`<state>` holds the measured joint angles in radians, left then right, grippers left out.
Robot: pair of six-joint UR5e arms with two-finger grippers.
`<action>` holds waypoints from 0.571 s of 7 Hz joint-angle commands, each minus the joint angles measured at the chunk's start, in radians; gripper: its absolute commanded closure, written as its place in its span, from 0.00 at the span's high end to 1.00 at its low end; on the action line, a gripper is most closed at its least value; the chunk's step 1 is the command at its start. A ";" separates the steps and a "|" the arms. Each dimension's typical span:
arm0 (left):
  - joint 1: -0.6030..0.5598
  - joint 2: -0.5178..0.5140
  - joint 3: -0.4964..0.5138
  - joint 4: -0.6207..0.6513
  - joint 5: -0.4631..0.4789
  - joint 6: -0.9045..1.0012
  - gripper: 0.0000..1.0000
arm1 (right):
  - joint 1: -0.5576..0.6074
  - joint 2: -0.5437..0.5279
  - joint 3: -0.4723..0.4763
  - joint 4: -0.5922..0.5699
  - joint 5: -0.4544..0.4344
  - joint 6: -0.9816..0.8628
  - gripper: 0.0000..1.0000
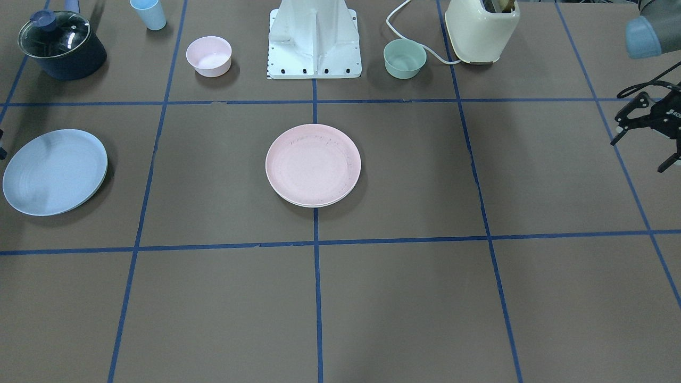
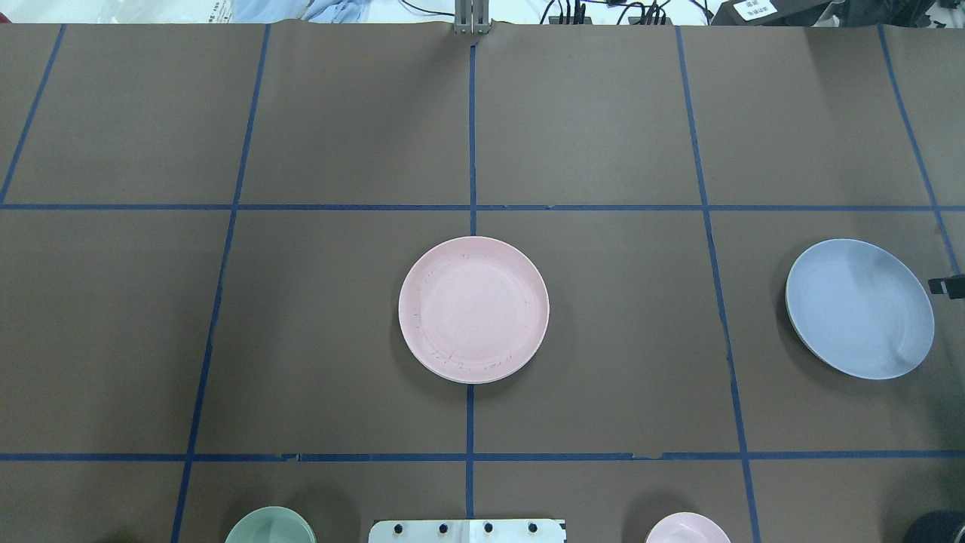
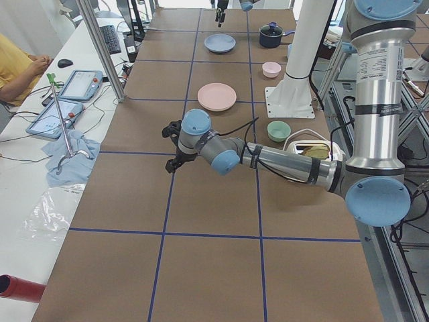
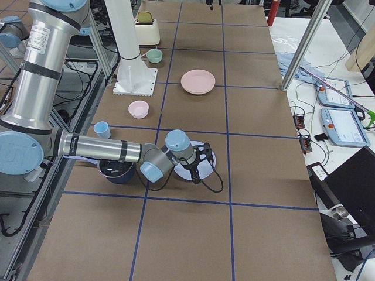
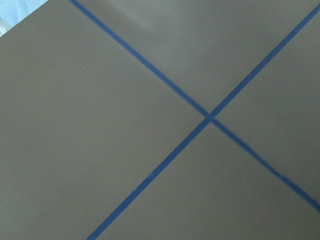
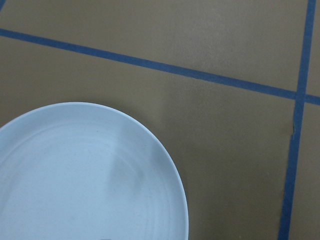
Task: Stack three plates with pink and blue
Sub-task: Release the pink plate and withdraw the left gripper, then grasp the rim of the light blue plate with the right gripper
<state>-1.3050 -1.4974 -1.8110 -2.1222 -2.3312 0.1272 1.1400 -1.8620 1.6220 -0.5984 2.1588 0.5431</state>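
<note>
The pale pink plate [image 1: 313,165] lies at the table's middle, also in the overhead view [image 2: 473,308]. Only its own thin pink rim [image 1: 298,200] shows under its edge, so it rests on the table. The pale blue plate [image 1: 53,171] lies alone on the robot's right side [image 2: 859,308]. My left gripper [image 1: 637,156] hangs open and empty above bare table, far from the plates. My right gripper [image 4: 199,159] hovers over the blue plate's outer edge. Only a sliver of it shows overhead [image 2: 948,286], but it is open. The right wrist view shows the blue plate [image 6: 85,175] below.
Along the robot's side stand a lidded dark pot [image 1: 61,45], a blue cup [image 1: 150,13], a small pink bowl [image 1: 208,56], the white robot base [image 1: 315,42], a mint-green bowl [image 1: 405,58] and a cream toaster [image 1: 481,29].
</note>
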 commanded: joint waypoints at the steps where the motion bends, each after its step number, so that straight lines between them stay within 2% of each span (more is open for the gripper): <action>1: -0.017 0.017 0.001 -0.002 -0.005 0.017 1.00 | -0.081 0.001 -0.086 0.135 -0.059 0.092 0.88; 3: -0.019 0.017 0.001 -0.004 -0.004 0.017 1.00 | -0.097 0.007 -0.093 0.134 -0.059 0.095 0.60; 4: -0.019 0.017 0.001 -0.005 -0.004 0.017 1.00 | -0.104 0.010 -0.105 0.134 -0.059 0.095 0.58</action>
<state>-1.3232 -1.4806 -1.8102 -2.1263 -2.3350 0.1440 1.0459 -1.8549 1.5295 -0.4663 2.1009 0.6363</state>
